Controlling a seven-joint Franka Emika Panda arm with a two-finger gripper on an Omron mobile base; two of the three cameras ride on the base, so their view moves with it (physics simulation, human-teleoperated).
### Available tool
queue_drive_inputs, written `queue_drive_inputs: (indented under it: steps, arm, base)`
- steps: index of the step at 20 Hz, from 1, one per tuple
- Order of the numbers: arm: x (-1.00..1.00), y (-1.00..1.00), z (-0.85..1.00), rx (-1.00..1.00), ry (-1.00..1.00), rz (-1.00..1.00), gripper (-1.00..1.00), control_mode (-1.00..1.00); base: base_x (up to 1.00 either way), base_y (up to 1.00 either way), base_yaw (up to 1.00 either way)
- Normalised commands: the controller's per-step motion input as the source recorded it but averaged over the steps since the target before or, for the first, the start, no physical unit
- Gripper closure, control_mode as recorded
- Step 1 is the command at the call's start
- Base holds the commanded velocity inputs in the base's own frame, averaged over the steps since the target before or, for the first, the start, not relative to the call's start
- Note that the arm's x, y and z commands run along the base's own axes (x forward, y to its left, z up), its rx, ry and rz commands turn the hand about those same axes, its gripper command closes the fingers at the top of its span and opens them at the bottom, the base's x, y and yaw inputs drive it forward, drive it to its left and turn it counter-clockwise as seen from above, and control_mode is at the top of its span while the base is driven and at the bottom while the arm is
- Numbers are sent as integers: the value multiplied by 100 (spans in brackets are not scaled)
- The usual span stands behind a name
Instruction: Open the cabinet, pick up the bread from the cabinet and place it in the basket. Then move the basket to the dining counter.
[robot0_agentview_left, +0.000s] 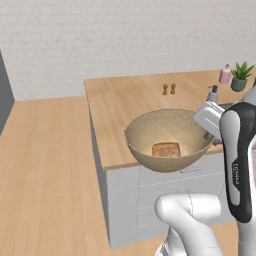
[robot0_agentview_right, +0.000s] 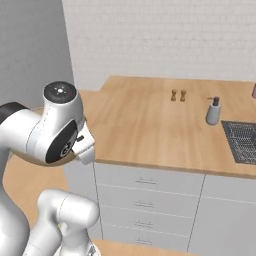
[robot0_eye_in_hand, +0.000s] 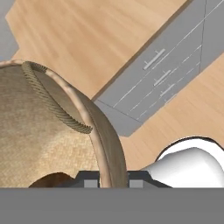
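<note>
My fingers (robot0_eye_in_hand: 113, 181) are pinched on the rim of the basket (robot0_agentview_left: 167, 135); in the hand view, bottom centre, the 2 dark tips sit either side of the rim's tan edge, one inside the bowl and one outside. A loop of rope handle (robot0_eye_in_hand: 52, 98) runs along the rim in the left half of that view.

In the left base view the basket sits in the middle of the frame, its near side hanging past the front edge of the bench (robot0_agentview_left: 125, 100) and in front of the grey drawers (robot0_agentview_left: 170, 192). I cannot tell whether its base touches the bench top or is held clear of it. My hand meets its rim at the right side of the frame.

Inside the basket lies the bread (robot0_agentview_left: 166, 149), 1 piece, at the bottom of the bowl with its lighter squarish face up. In the hand view a brown curve of it shows at the lower left, just beside my fingertips.

Farther back on the bench stand 2 small brown shakers (robot0_agentview_left: 168, 89), close together, upper centre. At the upper right are a soap bottle (robot0_agentview_left: 213, 93), a pink bottle (robot0_agentview_left: 225, 74) and a potted plant (robot0_agentview_left: 241, 76). In the right base view a dark sink (robot0_agentview_right: 242, 141) sits at the right edge.
</note>
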Motion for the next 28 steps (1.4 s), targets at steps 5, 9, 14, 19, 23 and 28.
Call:
queue_drive_inputs:
  steps: [5, 9, 14, 19, 23, 28]
  arm:
    - [0, 0, 0, 0, 0, 0, 100, 100]
    - [0, 0, 0, 0, 0, 0, 100, 100]
    - [0, 0, 0, 0, 0, 0, 100, 100]
    - [0, 0, 0, 0, 0, 0, 100, 100]
    - [31, 0, 0, 0, 0, 0, 100, -100]
    - [80, 0, -8, 0, 0, 0, 100, -100]
  base:
    - [47, 19, 0]
    - [56, 8, 0]
    - [57, 1, 2]
    - [33, 2, 1]
    - [0, 0, 0]
    - [0, 0, 0]
